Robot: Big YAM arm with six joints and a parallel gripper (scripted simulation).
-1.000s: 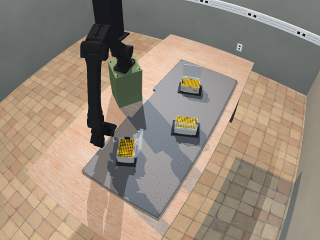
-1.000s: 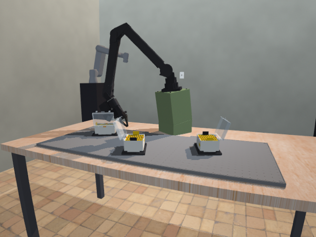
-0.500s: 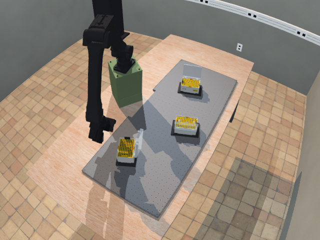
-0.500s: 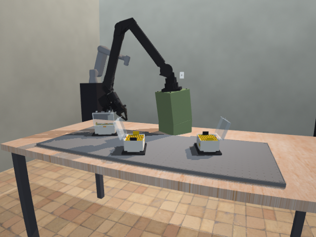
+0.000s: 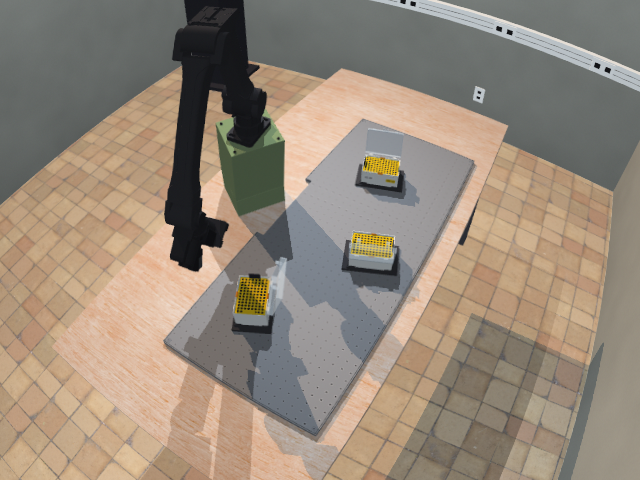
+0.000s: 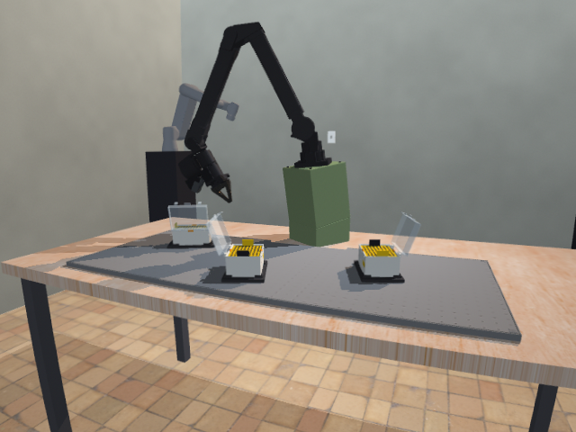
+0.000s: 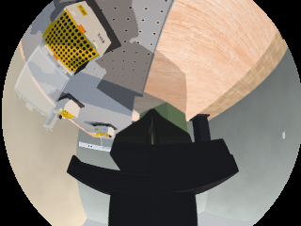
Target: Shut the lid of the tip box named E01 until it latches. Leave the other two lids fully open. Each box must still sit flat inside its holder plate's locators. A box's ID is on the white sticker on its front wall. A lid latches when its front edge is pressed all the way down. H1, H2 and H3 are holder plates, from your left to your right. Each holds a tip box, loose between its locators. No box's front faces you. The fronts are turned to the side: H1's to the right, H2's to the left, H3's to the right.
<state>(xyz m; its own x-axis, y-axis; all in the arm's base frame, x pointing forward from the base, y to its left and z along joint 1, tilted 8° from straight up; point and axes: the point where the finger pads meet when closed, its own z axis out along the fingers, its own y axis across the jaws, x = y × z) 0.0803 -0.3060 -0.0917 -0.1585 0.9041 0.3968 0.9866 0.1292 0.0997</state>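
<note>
Three white tip boxes with yellow tip racks sit on black holder plates on the grey mat [image 5: 320,356] [image 6: 442,297]. All three clear lids stand open. My gripper [image 5: 187,264] [image 6: 228,197] [image 7: 152,116] is shut on nothing. It hangs in the air above the first box [image 5: 252,297] [image 6: 188,232] [image 7: 71,38], a little off to the side away from its lid [image 5: 279,281] [image 6: 187,215]. The middle box [image 5: 372,250] [image 6: 244,260] and the third box [image 5: 381,169] [image 6: 379,259] stand farther along the mat. I cannot read any sticker.
The green pedestal [image 5: 253,170] [image 6: 319,204] carrying my arm stands on the wooden table [image 5: 129,330] [image 6: 535,274] beside the mat. A grey idle arm on a black cabinet [image 6: 162,185] stands behind the table's end.
</note>
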